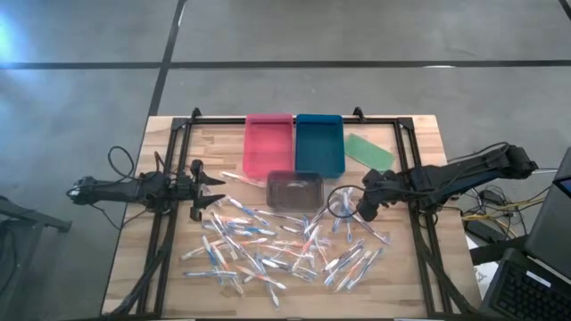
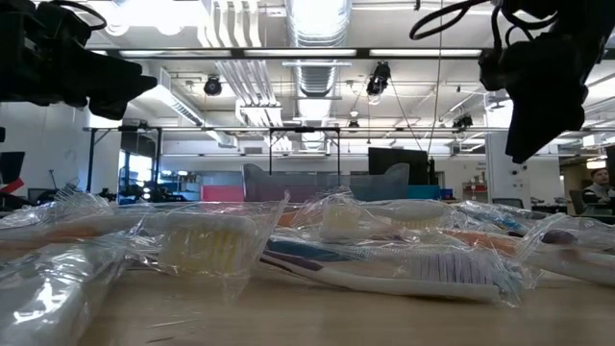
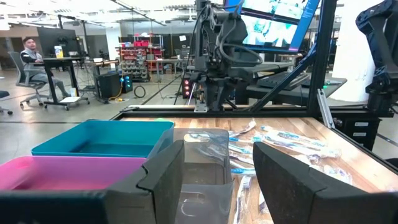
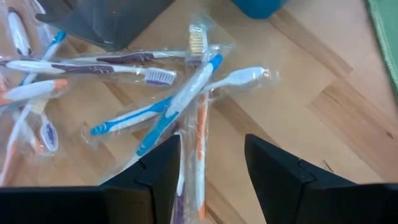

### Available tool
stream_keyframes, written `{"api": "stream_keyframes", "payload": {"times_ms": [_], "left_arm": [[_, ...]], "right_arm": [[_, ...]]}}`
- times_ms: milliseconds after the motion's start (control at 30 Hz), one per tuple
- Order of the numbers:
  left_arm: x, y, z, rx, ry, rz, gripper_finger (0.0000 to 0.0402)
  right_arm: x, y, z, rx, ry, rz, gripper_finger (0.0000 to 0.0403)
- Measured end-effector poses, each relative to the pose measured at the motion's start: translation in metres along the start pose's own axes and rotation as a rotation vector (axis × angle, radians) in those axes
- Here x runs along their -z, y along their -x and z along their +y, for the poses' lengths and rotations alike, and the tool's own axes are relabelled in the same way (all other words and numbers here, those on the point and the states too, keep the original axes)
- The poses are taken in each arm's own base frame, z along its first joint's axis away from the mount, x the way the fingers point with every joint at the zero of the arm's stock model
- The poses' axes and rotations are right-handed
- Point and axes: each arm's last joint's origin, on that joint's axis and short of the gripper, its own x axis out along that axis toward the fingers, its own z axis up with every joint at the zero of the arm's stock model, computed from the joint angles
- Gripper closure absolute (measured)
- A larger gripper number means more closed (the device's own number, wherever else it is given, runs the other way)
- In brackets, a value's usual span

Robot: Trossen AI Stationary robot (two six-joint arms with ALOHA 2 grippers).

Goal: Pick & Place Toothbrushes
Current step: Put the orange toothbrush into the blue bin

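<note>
Barely begun, I judge: the toothbrushes (image 1: pixel 277 245) lie heaped on the near counter (image 1: pixel 428 143). The right hand (image 4: pixel 208 171) hovers above them, wide, empty; the left hand (image 3: pixel 217 177) waits left, spread.

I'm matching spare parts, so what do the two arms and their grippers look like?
Both arms are dark, slim and jointed, with black cables trailing; a cable loops beside the right gripper. The left gripper and the right both have two broad, angular matte black fingers. No markings show.
</note>
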Motion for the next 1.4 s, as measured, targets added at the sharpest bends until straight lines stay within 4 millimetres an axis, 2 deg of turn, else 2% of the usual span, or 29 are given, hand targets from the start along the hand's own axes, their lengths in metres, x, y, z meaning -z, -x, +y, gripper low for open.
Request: {"api": "stream_keyframes", "payload": {"times_ms": [467,967,1200,1400], "left_arm": [[0.0,0.0,0.0,0.0,0.0,0.0,0.0204],[0.0,0.0,0.0,0.0,0.0,0.0,0.0204],[0.0,0.0,0.0,0.0,0.0,0.0,0.0204],[0.0,0.0,0.0,0.0,0.0,0.0,0.0204]], "right_arm": [[0.019,-0.045,-0.005,-0.071,0.001,-0.021,0.0218],[0.026,-0.075,-0.002,0.054,0.045,0.073,0.0247],[0.029,-0.084,-0.002,0.105,0.058,0.1,0.0274],[0.028,-0.081,-0.002,0.096,0.054,0.093,0.0325]]}}
